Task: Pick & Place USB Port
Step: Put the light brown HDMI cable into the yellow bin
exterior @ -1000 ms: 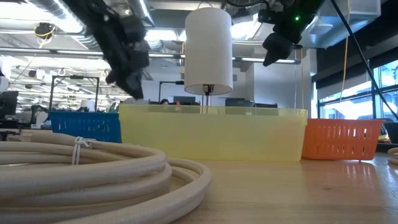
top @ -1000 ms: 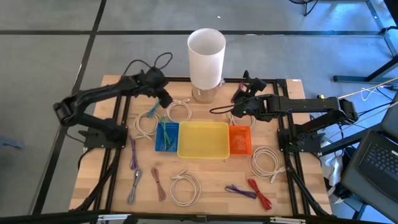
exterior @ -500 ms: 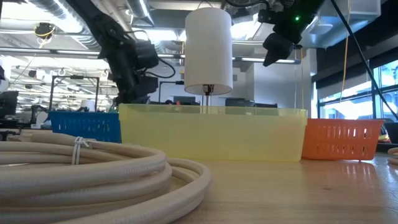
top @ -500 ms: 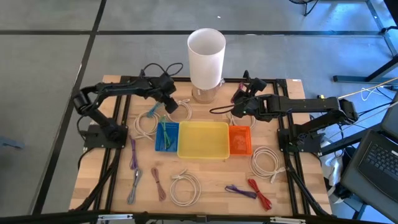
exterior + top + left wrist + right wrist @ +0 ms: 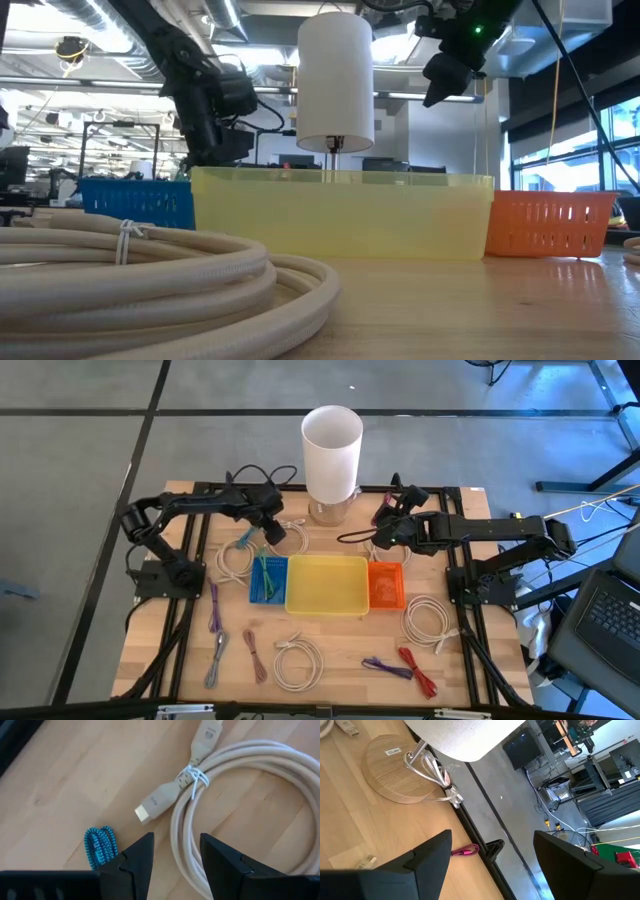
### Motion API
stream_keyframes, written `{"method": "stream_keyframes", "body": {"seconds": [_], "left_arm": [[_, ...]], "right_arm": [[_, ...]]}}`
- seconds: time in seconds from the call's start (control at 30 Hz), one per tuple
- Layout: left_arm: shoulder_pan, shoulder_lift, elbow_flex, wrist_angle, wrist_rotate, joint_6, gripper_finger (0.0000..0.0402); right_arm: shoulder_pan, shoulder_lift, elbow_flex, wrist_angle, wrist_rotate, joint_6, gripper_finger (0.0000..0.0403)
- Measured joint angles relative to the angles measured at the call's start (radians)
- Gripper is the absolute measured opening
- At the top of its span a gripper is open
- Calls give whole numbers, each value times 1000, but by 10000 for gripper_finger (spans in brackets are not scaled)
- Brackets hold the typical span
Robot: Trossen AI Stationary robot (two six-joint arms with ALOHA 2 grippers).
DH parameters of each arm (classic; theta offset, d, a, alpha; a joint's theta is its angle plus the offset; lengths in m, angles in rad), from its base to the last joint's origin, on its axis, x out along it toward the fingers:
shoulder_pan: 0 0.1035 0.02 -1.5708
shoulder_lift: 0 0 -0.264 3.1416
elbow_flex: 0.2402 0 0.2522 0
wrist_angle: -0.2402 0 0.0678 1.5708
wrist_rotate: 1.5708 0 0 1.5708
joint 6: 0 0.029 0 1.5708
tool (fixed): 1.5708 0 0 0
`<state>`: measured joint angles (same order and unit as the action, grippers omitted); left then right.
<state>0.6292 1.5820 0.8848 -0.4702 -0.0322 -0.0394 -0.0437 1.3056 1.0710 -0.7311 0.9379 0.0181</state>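
My left gripper point(image 5: 271, 532) is open and points down over a beige coiled cable point(image 5: 290, 538) that lies flat on the table behind the blue basket point(image 5: 267, 580). In the left wrist view the gripper point(image 5: 175, 851) stands with one finger on either side of the coil's bundled strands point(image 5: 240, 795). The coil's two connectors point(image 5: 159, 803) are tied to it with a white tie. In the low view the yellow tray hides its fingertips. My right gripper point(image 5: 383, 522) is open and waits in the air at the table's far side, right of the lamp.
A white lamp point(image 5: 331, 450) on a wooden base point(image 5: 395, 770) stands at the far edge. The yellow tray point(image 5: 327, 584) and the orange basket point(image 5: 385, 585) sit mid-table. A blue braided cable point(image 5: 100, 846) lies beside the coil. Other beige coils point(image 5: 298, 661) and coloured cables point(image 5: 415, 670) lie nearer.
My left gripper has come down toward the beige coil behind the blue basket. Most of that travel came early; it has hardly moved in the last half second.
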Motion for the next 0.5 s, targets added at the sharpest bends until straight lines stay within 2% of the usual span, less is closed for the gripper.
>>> {"method": "stream_keyframes", "body": {"seconds": [0.33, 0.4, 0.5], "left_arm": [[4, 129, 2, 3, 11, -10, 146], [5, 131, 2, 6, 10, -4, 123], [4, 106, 0, 9, 6, -3, 53]], "right_arm": [[0, 0, 0, -10, 0, 0, 283], [0, 0, 0, -12, 0, 0, 283], [0, 0, 0, -14, 0, 0, 283]]}}
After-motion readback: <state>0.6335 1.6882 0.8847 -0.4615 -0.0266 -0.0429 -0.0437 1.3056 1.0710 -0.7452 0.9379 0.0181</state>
